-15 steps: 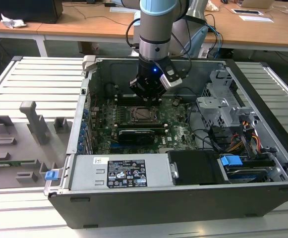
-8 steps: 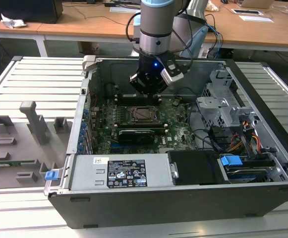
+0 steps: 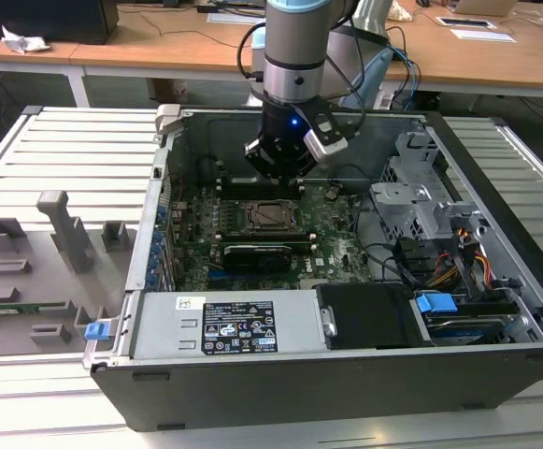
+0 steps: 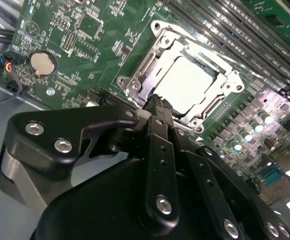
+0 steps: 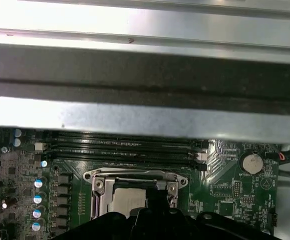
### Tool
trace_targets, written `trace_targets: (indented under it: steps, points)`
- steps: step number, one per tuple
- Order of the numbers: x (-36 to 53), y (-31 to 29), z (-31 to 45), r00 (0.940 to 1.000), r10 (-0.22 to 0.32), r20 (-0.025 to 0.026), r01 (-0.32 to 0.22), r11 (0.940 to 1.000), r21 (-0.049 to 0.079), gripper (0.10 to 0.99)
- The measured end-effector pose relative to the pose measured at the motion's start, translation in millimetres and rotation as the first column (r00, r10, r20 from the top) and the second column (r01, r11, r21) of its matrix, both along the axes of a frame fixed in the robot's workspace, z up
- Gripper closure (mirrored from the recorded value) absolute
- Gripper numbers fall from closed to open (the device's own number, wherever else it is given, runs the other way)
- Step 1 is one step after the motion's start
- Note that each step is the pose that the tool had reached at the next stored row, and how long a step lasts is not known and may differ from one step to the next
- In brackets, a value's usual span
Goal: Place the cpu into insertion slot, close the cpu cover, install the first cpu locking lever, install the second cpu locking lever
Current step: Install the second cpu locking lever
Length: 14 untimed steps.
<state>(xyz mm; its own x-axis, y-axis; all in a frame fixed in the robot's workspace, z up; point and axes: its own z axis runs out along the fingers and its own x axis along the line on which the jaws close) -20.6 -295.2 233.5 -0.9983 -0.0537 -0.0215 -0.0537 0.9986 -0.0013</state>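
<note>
From my console: in the second wrist view the gripper (image 4: pixel 157 102) has its fingers drawn together into one narrow tip, holding nothing. That tip sits at the edge of the slot (image 4: pixel 184 82), on the rim of the cover (image 4: pixel 141 67), which lies flat over the socket. The cpu (image 4: pixel 187 80) is seated inside, its metal top showing through the cover's window. Past the socket run the memory slots (image 4: pixel 224 30)
</note>
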Motion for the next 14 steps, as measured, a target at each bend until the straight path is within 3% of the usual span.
trace_targets:
  steps: [5, 11, 14]
  points:
    - [0.0, -4.4, 1.4, 1.0000, 0.000, -0.0003, 0.000, 1.0000, 0.001, 0.980]
    - [0.1, -5.0, 12.4, 1.0000, 0.000, -0.0002, 0.000, 1.0000, 0.001, 0.980]
    - [-0.1, -11.3, 12.4, 1.0000, 0.000, -0.0003, 0.000, 1.0000, 0.001, 0.980]
